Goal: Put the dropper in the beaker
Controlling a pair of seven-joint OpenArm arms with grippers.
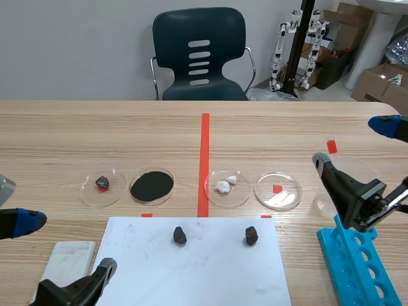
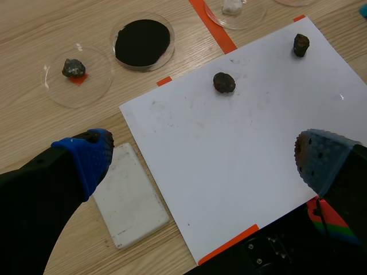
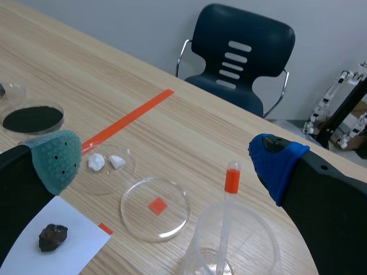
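Right wrist view: my right gripper (image 3: 166,163) hangs open around the beaker (image 3: 258,240); one bump could tip the dropper (image 3: 227,229) out. My left gripper (image 2: 206,154) is open too.

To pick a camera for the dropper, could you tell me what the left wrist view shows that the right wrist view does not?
Only the left wrist view shows the white slab. Only the right wrist view shows the dropper standing in the beaker, and the chair. Both share the dish of black powder, the white sheet and the orange tape line.
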